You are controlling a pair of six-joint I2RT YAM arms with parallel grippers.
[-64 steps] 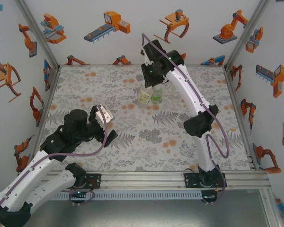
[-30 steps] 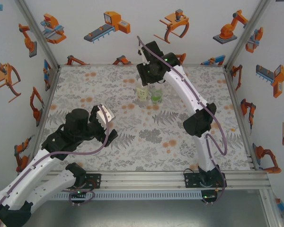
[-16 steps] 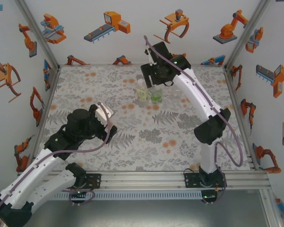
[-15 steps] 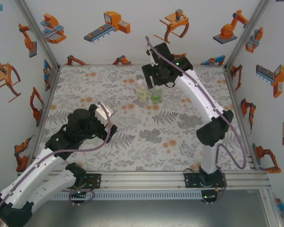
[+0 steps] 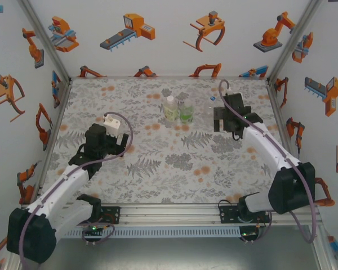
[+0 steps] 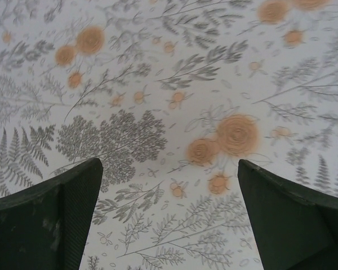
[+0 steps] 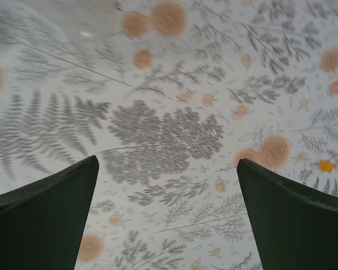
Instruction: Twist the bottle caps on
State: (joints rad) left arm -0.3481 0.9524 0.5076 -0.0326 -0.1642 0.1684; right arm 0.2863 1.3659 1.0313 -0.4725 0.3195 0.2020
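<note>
— Our counter (image 5: 158, 169) wears a grey fern cloth with orange flowers, and white walls (image 5: 158, 50) printed with orange robots close it in. Where do we find the bottles?
— Upright at the far middle. The pale yellow-green label bottle (image 5: 170, 111) stands just beside the green label bottle (image 5: 186, 114), and the clear bottle (image 5: 209, 106) is a little to their right. A white cap (image 5: 169, 99) sits on the pale one. A blue cap sits on the clear one. We cannot make out the other top.
— And our end effectors?
— The left end effector (image 6: 169, 166) is spread over bare cloth, well apart from the bottles. The right end effector (image 7: 167, 162) is spread wide too, pinching nothing, near the clear bottle
</note>
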